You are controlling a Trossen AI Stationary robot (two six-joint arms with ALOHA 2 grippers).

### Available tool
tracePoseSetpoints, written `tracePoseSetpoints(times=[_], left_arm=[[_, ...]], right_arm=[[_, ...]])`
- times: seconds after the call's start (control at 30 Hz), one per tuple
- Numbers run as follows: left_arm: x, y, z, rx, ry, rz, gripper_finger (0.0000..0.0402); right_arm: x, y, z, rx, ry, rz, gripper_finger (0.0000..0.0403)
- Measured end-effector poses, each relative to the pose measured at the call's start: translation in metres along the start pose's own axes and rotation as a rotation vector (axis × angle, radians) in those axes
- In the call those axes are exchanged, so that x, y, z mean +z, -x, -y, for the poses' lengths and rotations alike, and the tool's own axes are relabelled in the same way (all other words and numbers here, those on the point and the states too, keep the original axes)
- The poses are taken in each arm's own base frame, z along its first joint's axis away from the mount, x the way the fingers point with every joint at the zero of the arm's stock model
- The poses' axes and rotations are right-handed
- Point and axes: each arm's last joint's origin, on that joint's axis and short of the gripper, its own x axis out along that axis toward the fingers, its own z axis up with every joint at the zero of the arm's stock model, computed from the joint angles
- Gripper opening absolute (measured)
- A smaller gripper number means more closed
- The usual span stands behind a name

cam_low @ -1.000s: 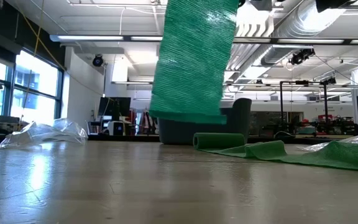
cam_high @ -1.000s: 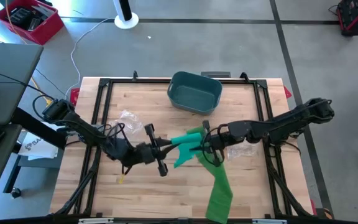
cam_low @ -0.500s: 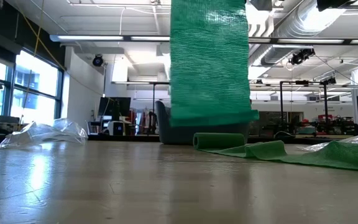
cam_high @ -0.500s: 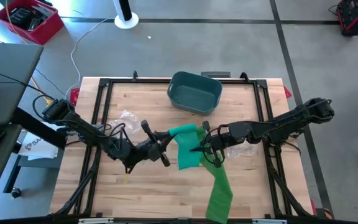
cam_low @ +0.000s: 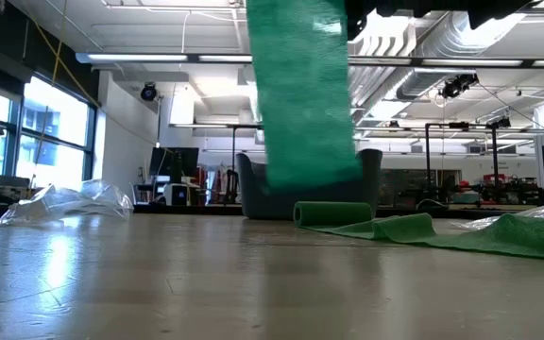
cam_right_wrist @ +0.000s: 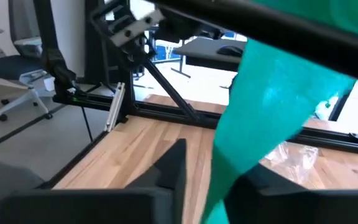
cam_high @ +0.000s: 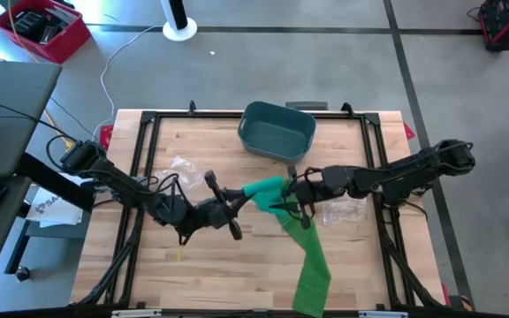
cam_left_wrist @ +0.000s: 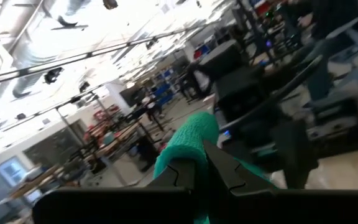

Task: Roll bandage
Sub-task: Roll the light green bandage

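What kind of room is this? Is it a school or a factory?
Probably a robotics lab or workshop. Two robot arms work at a wooden table with a green bandage, exposed ducts run across the ceiling, and an office chair stands nearby.

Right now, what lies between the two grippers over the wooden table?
In the high view, only the green mesh bandage spans between the shut left gripper and the right gripper, lifted off the table.

left end effector [cam_high: 237, 201] clamped, right end effector [cam_high: 292, 202] parted, near each other
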Motion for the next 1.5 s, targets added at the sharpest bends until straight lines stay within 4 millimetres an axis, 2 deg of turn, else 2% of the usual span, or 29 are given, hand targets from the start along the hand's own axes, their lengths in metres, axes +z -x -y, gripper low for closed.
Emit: tracePoseSetpoints(times=[0.13, 0.23, 0.37, 0.53, 0.73, 0.87, 0.97, 1.03, 1.07, 1.27, 1.37, 1.5], left_arm=[[0.003, 0.003, 0.003, -0.045, 0.032, 0.042, 0.0003], [0.005, 0.005, 0.004, -0.071, 0.054, 0.069, 0.0003], [0.008, 0.007, 0.005, -0.088, 0.073, 0.095, 0.0003], [0.011, 0.007, 0.002, -0.084, 0.096, 0.139, 0.0003], [0.013, 0.005, -0.002, -0.060, 0.111, 0.156, 0.0003], [0.012, 0.003, -0.003, -0.052, 0.105, 0.152, 0.0003], [0.011, 0.002, -0.005, -0.013, 0.079, 0.132, 0.0003], [0.009, 0.001, -0.008, 0.047, 0.033, 0.071, 0.0003], [0.007, 0.000, -0.010, 0.087, -0.002, 0.026, 0.0003], [-0.003, -0.006, -0.030, 0.243, -0.171, -0.170, 0.0003], [-0.015, -0.009, -0.042, 0.273, -0.227, -0.238, 0.0003], [-0.030, -0.006, -0.056, 0.293, -0.204, -0.274, 0.0003]], right_arm=[[-0.002, 0.000, 0.005, -0.019, 0.030, -0.015, 0.0134], [-0.003, 0.001, 0.009, -0.101, 0.022, -0.033, 0.0167], [-0.006, 0.001, 0.014, -0.124, 0.020, -0.065, 0.0197], [-0.005, -0.003, 0.010, 0.032, 0.038, -0.005, 0.0206], [-0.006, -0.017, 0.001, 0.035, 0.064, 0.124, 0.0204], [-0.007, -0.021, -0.001, -0.028, 0.081, 0.160, 0.0166], [-0.010, -0.023, 0.001, -0.018, 0.039, 0.137, 0.0092], [-0.014, -0.024, 0.000, 0.008, 0.018, 0.104, 0.0032], [-0.017, -0.024, -0.002, 0.019, 0.016, 0.080, 0.0017], [-0.019, -0.024, -0.014, 0.117, 0.002, 0.055, 0.0004], [-0.012, -0.022, -0.015, 0.142, 0.013, 0.106, 0.0004], [0.005, -0.011, -0.012, 0.180, 0.023, 0.177, 0.0001]])
